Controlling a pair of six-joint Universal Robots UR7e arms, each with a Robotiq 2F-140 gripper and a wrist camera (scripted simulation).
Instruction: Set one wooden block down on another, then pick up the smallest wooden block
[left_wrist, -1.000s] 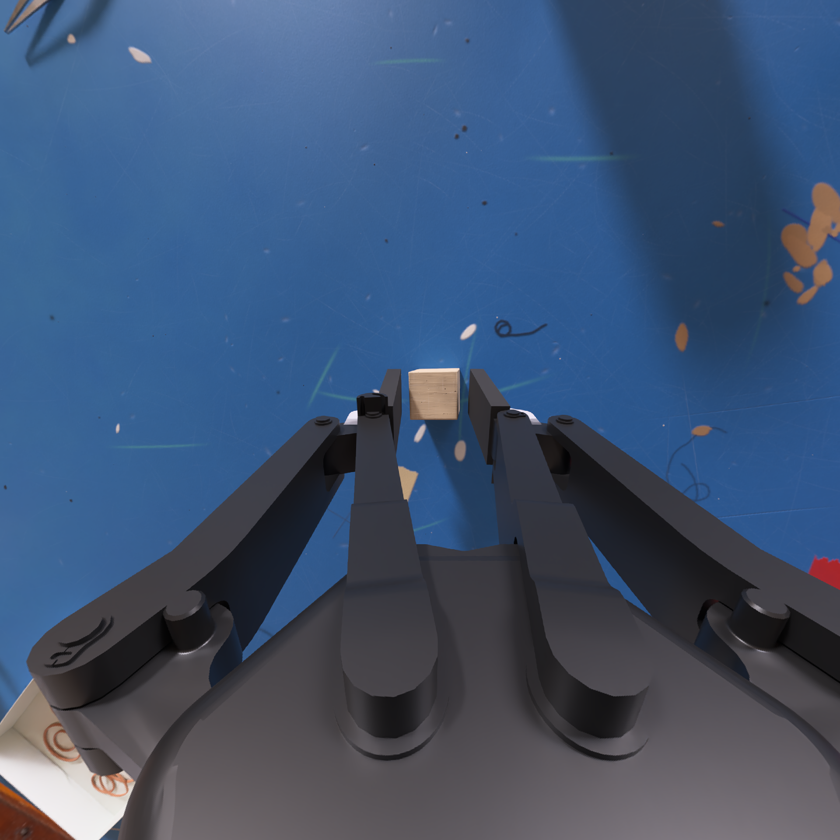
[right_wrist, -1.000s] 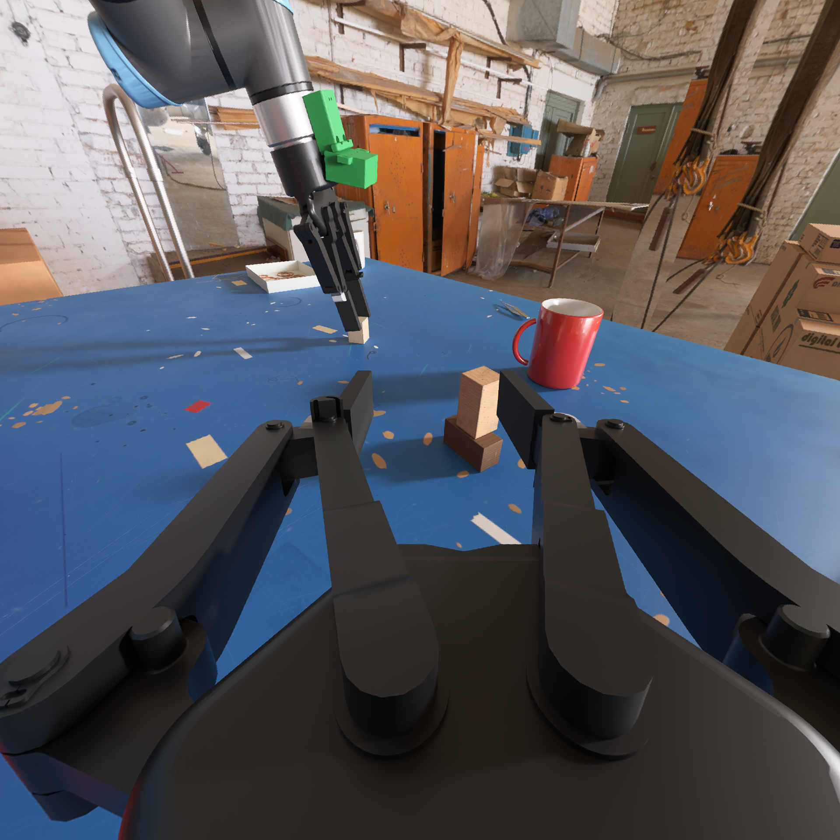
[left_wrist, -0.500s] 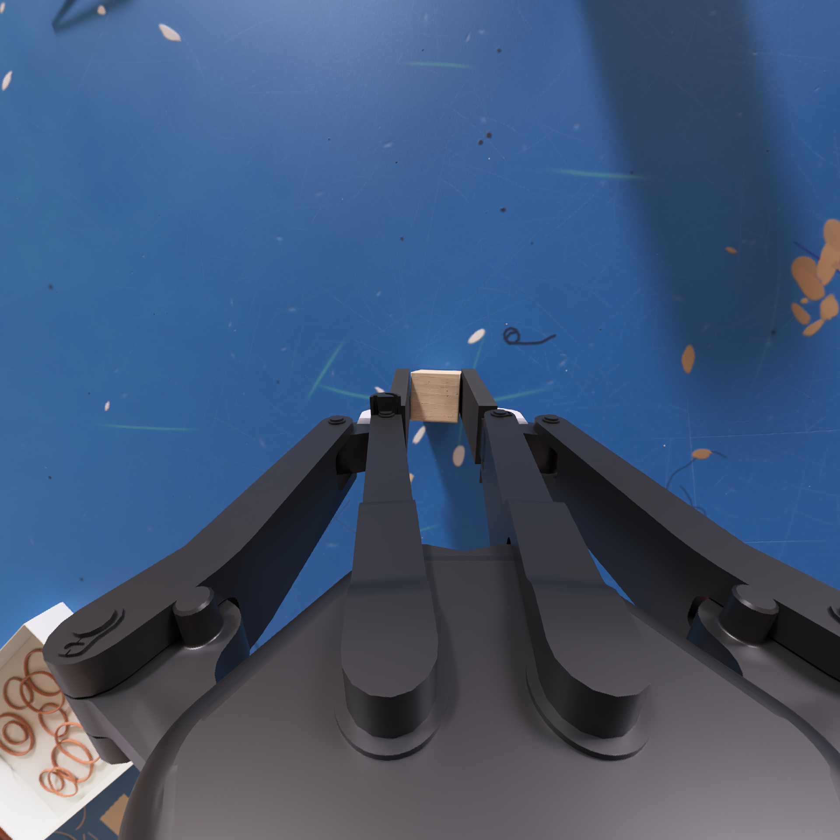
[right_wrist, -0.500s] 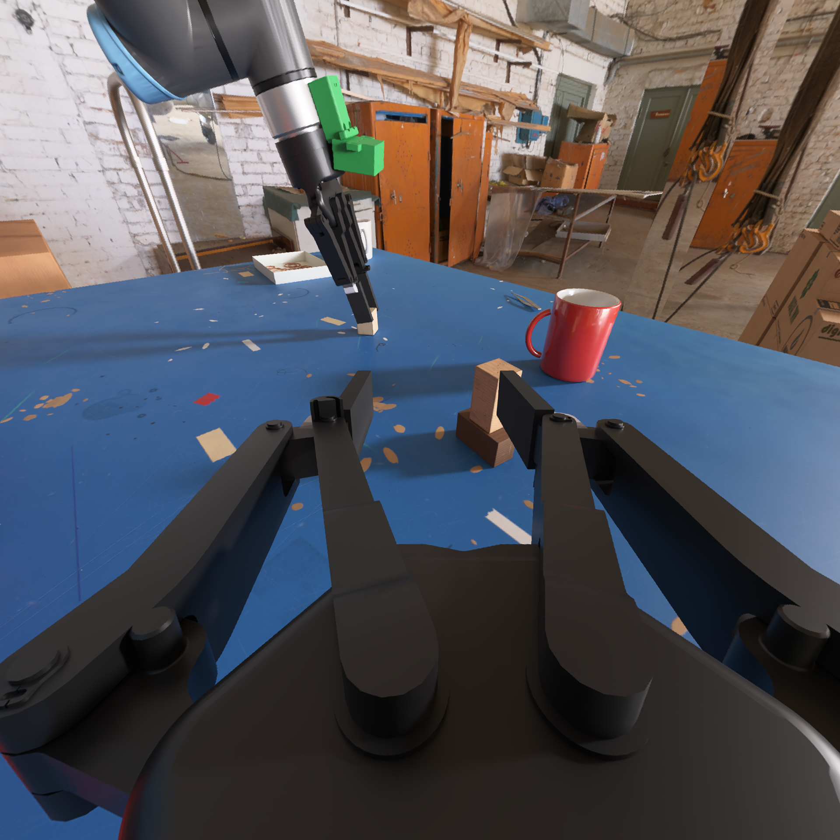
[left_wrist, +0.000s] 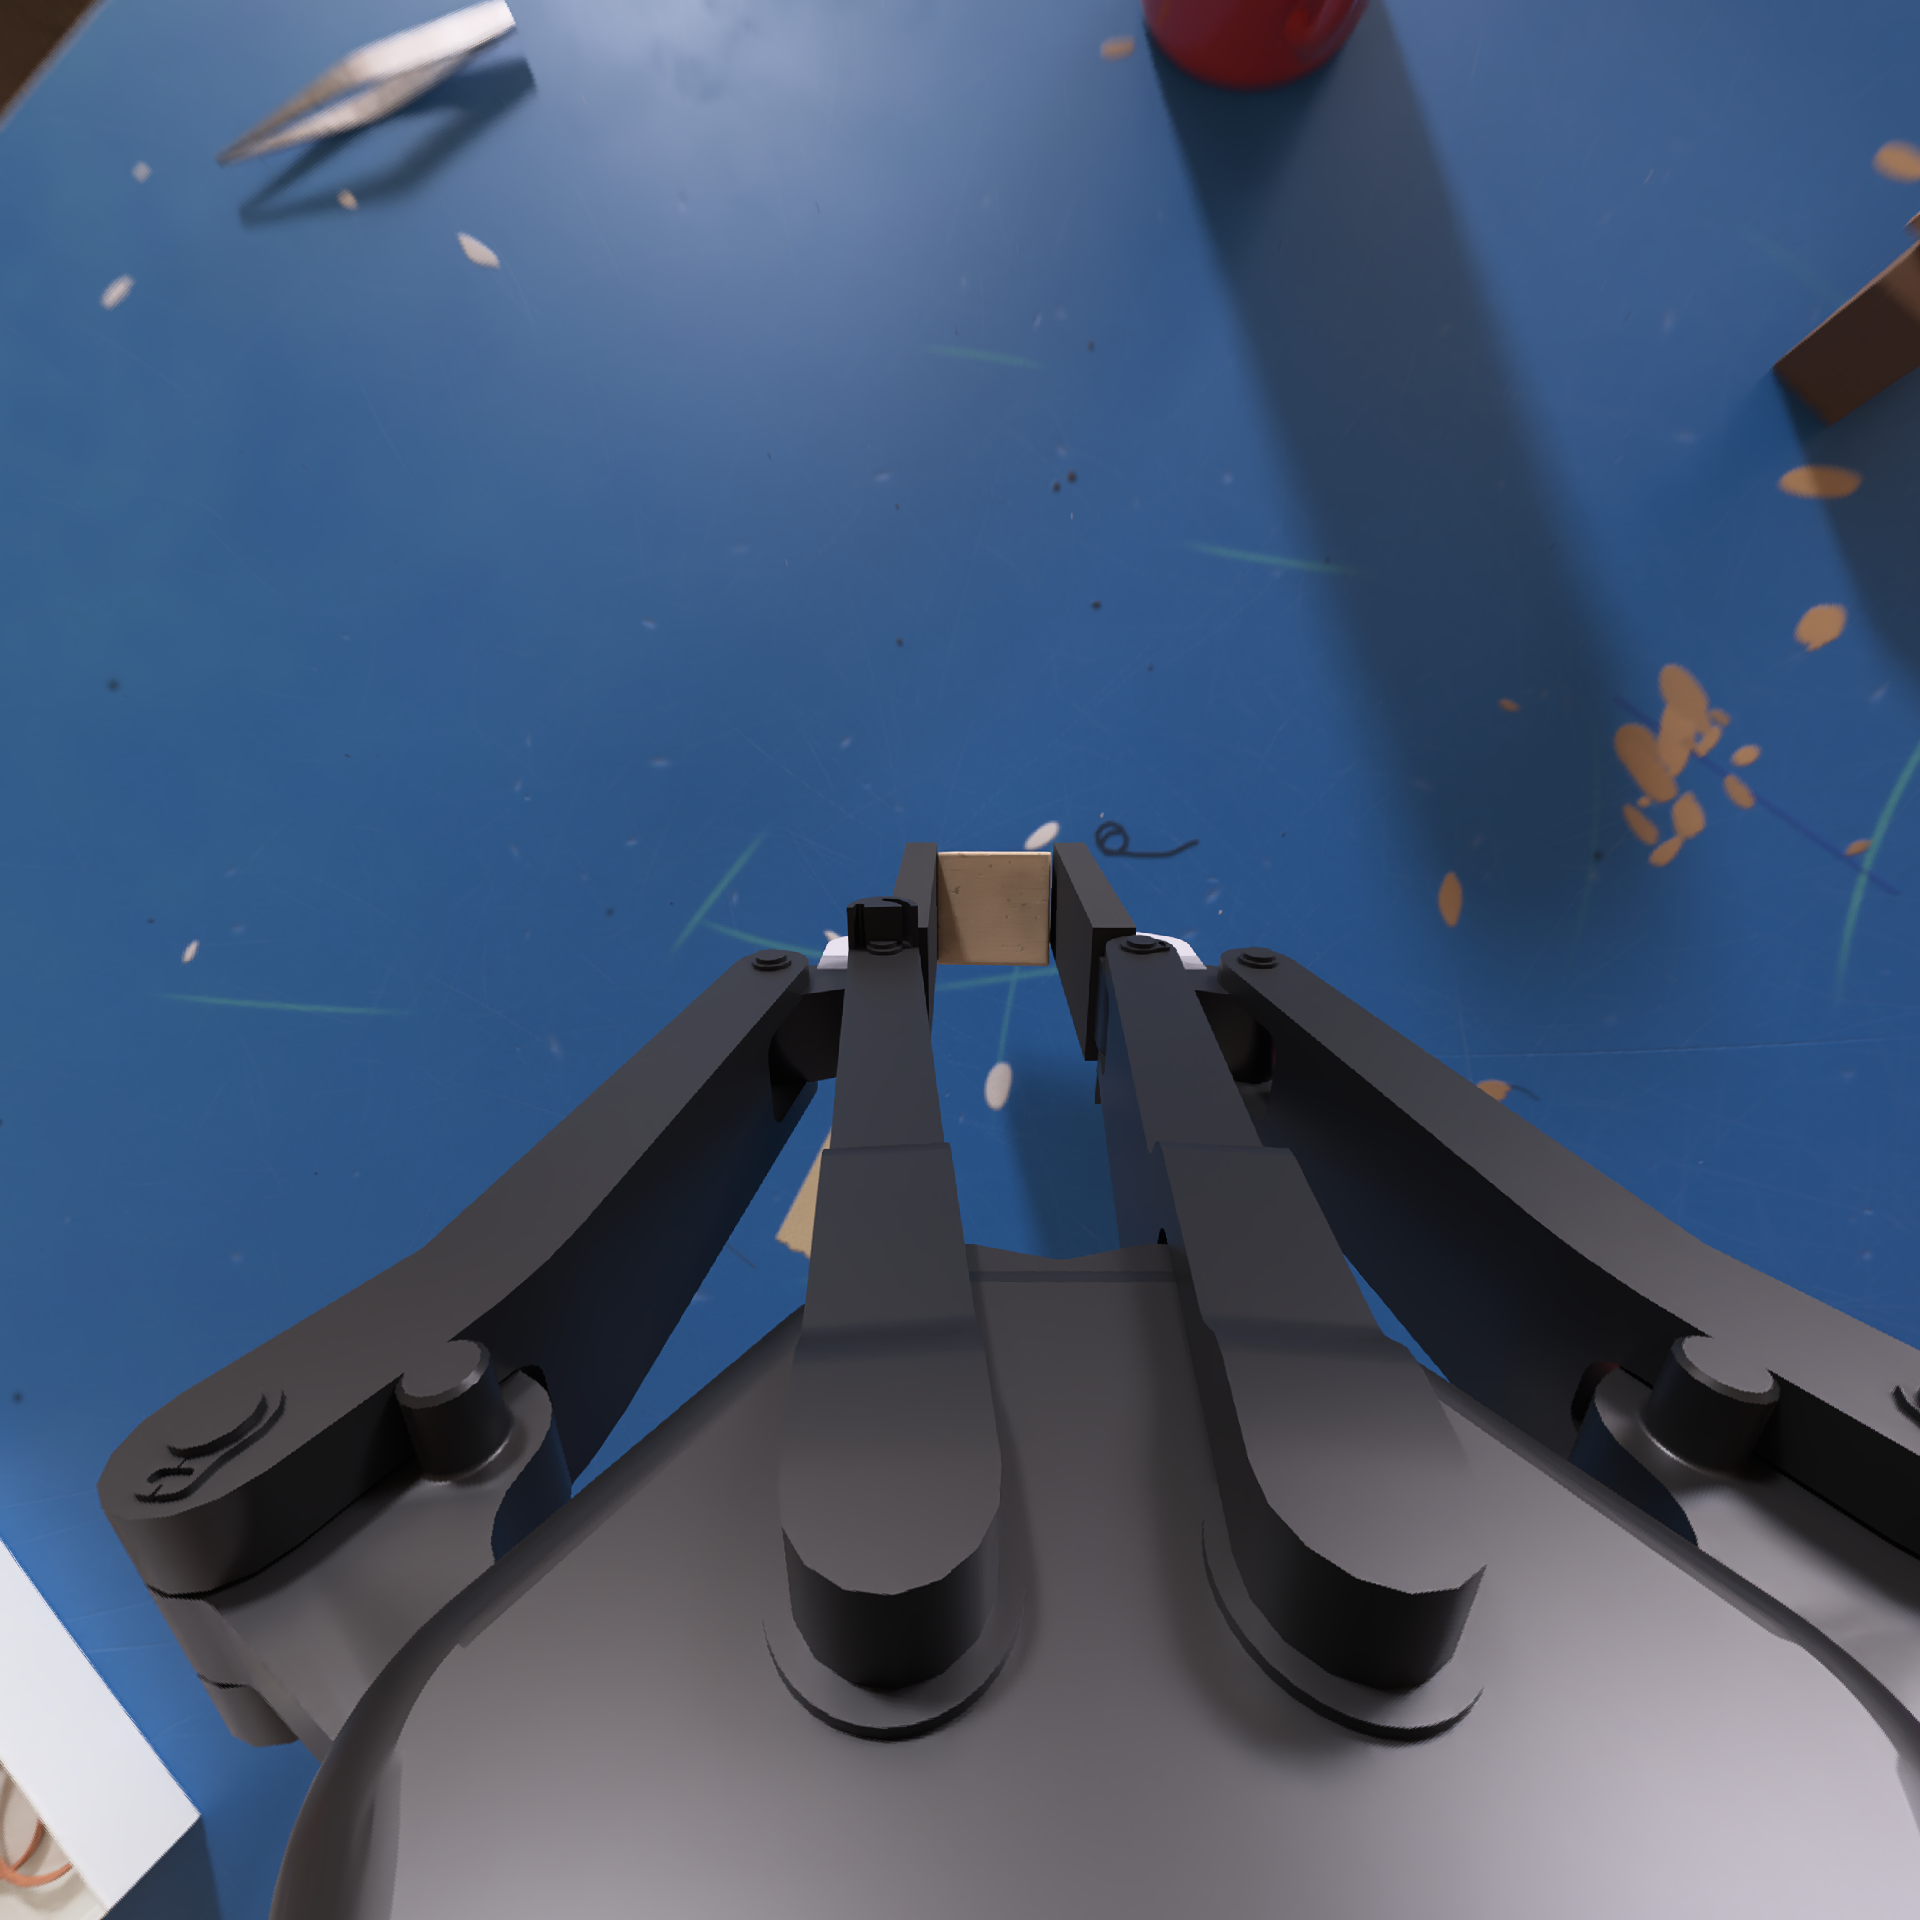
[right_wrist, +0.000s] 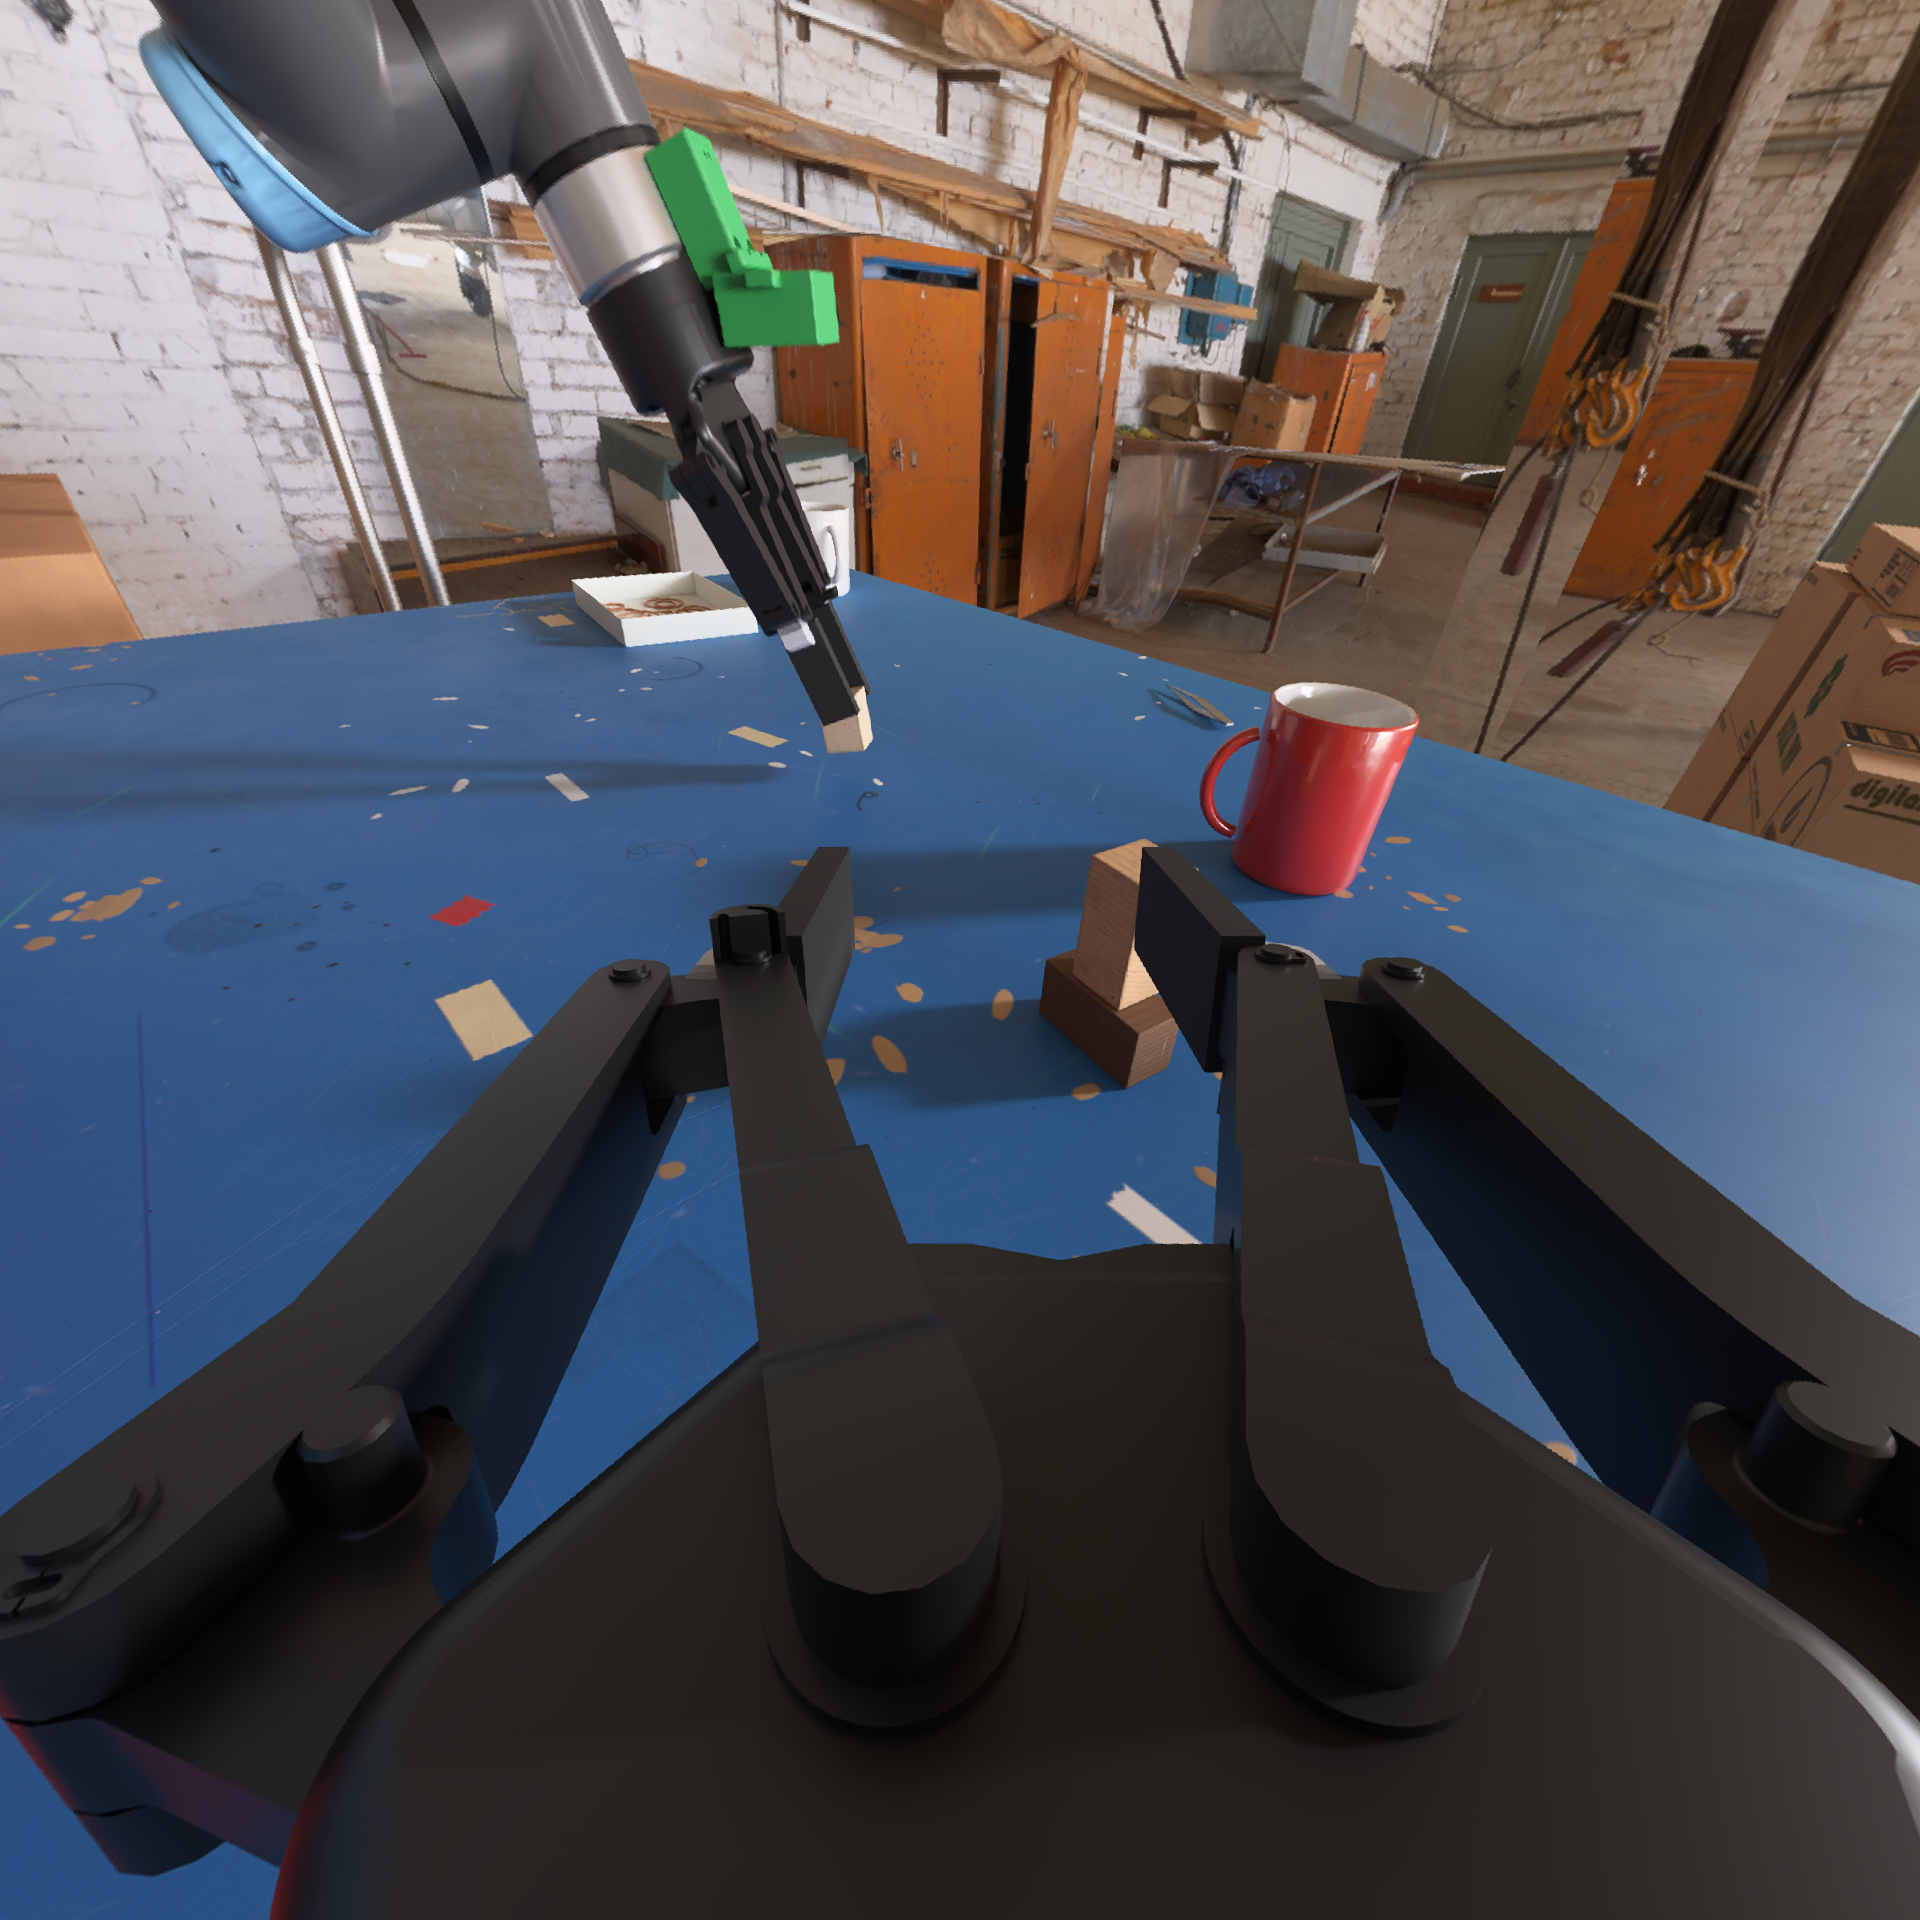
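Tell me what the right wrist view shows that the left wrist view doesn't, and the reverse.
Only the right wrist view: the open right gripper, the light block standing on the dark block, and the small block clear of the table.

Only the left wrist view: both fingers pressed flat on the small block's sides.

Both: left gripper shut on the small block, red mug, tweezers, white tray.
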